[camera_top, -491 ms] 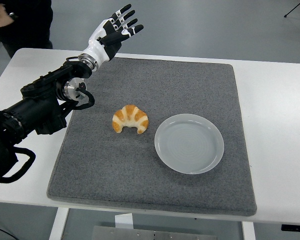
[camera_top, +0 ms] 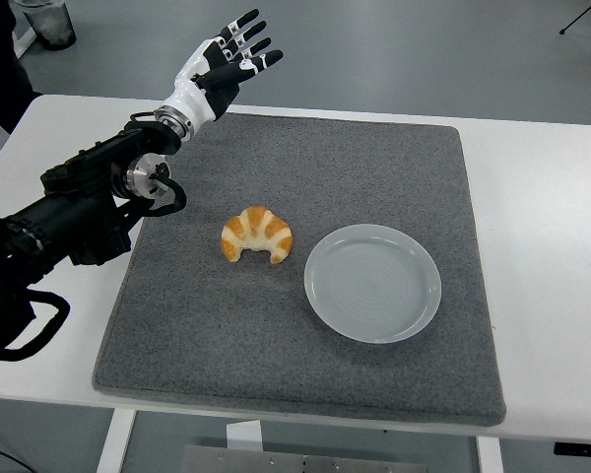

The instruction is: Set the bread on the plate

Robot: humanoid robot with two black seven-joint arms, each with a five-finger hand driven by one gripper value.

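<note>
Still to do: reach, grasp, lift and set down; bread not yet touched, plate bare.
Left hand (camera_top: 222, 61): raised at about 11 o'clock over the far-left corner of the grey mat (camera_top: 227, 325), fingers spread wide and holding nothing, palm turned toward the mat's middle.
Left arm: entered from 9 o'clock, forearm angled up toward 1 o'clock, elbow over the mat's left edge.
Bread (camera_top: 257, 235): a croissant lying flat near the mat's centre, horns pointing to 6 o'clock, well apart from the hand, toward 5 o'clock of it.
Plate (camera_top: 373, 283): pale grey, just beside the croissant at its 4 o'clock, not touching it.
Advice, as a judgement: best approached from above, fingers closed gently across the thick middle rather than the thin horns; soft crust likely to crush under a hard squeeze.
Placement, as a judgement: short carry toward 4 o'clock, release low over the plate's centre.
Right hand: not seen.
</note>
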